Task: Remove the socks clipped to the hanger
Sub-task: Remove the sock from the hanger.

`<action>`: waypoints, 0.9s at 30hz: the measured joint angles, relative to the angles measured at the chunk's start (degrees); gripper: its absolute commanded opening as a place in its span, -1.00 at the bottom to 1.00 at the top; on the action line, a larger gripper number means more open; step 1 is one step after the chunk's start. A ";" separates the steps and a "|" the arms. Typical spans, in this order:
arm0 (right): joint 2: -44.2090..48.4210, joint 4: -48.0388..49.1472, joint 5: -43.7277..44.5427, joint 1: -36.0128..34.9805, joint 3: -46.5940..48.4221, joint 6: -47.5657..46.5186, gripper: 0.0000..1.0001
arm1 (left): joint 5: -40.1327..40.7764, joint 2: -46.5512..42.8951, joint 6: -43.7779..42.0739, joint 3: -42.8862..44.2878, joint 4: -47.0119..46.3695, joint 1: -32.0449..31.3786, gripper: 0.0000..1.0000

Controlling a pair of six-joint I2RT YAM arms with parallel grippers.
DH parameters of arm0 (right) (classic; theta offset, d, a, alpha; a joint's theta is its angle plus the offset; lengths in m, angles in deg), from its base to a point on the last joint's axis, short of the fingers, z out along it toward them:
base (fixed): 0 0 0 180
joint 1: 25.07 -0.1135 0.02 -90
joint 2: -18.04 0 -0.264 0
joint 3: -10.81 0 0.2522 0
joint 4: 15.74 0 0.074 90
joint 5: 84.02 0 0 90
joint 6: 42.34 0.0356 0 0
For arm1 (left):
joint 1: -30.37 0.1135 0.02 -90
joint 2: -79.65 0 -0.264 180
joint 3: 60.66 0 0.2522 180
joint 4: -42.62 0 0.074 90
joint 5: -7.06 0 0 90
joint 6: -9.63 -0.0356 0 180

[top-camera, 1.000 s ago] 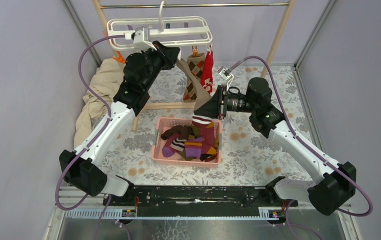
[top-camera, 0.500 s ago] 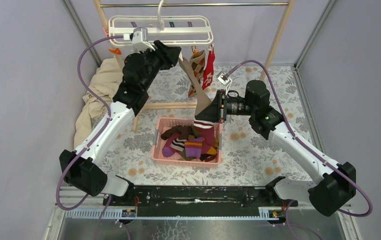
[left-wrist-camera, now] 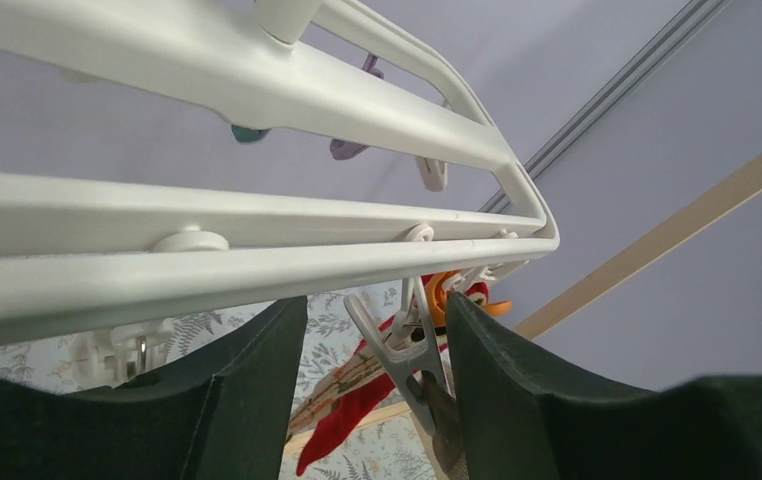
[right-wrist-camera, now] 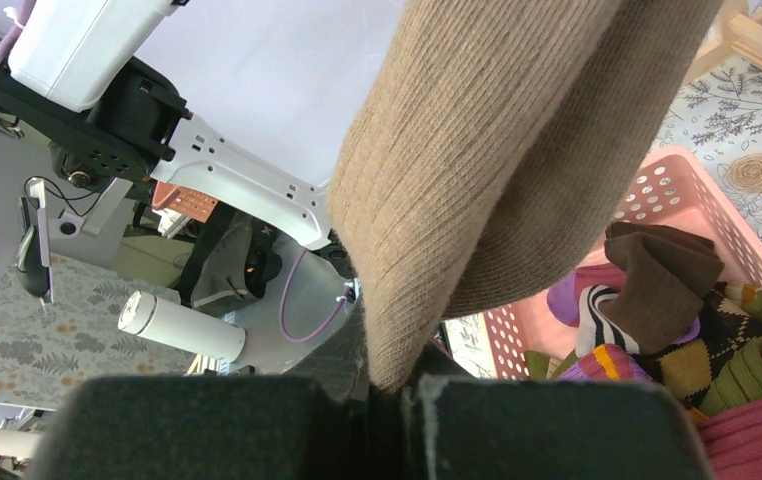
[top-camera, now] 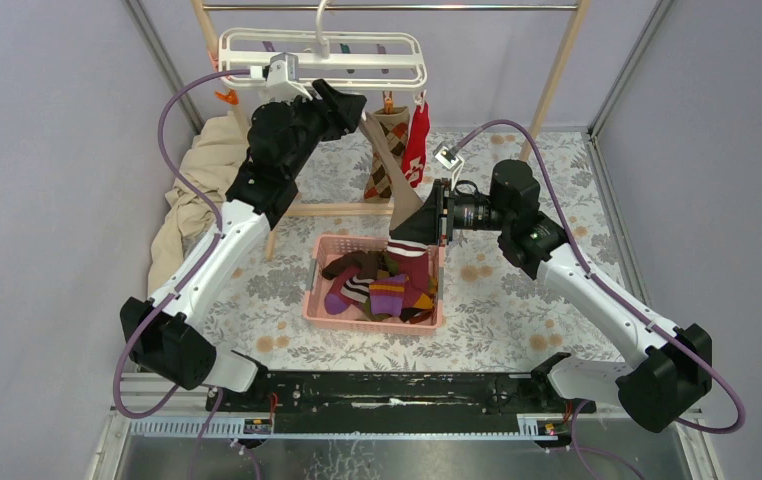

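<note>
White hanger (left-wrist-camera: 257, 90) bars overhead, left gripper (left-wrist-camera: 375, 310) fingers spread around a pale dangling clip (left-wrist-camera: 389, 347), red sock (left-wrist-camera: 345, 422) and orange clip (left-wrist-camera: 445, 290) behind.

White hanger (left-wrist-camera: 257, 80), 3 socks (top-camera: 385, 165) beneath its right end: beige, argyle, red.

from high above the near edge of the floral table (top-camera: 517, 300), the fixed camera looks down and forward to the white hanger (top-camera: 322, 60) at the back. the left wrist camera sits close in front of that hanger (left-wrist-camera: 257, 80), looking roughly level across its bars. the right wrist camera faces a beige sock (right-wrist-camera: 497, 150) at close range, the pink basket (right-wrist-camera: 657, 190) beyond — sock and basket both show from overhead too.
</note>
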 measured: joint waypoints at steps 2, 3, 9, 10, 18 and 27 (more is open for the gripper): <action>-0.04 0.00 0.02 0.00 0.09 -0.02 -1.00 | -0.24 0.74 0.33 0.96 0.52 0.00 0.14; -0.07 0.02 0.02 0.00 0.13 -0.02 -1.00 | -0.42 1.31 0.48 1.57 0.70 0.00 0.11; -0.48 0.02 0.04 0.00 0.33 -0.04 -1.00 | -1.29 3.41 1.36 3.52 1.92 0.00 -0.16; -0.50 0.04 0.04 0.00 0.33 -0.04 -1.00 | -1.33 3.50 1.51 3.54 1.99 0.00 -0.21; -0.50 -0.15 -0.02 0.00 0.33 -0.37 -1.00 | -1.70 3.56 1.92 3.54 2.43 0.42 -0.64; -0.94 -1.20 -0.55 -0.04 0.33 -1.40 -1.00 | -1.73 3.54 1.92 3.54 2.80 0.81 0.03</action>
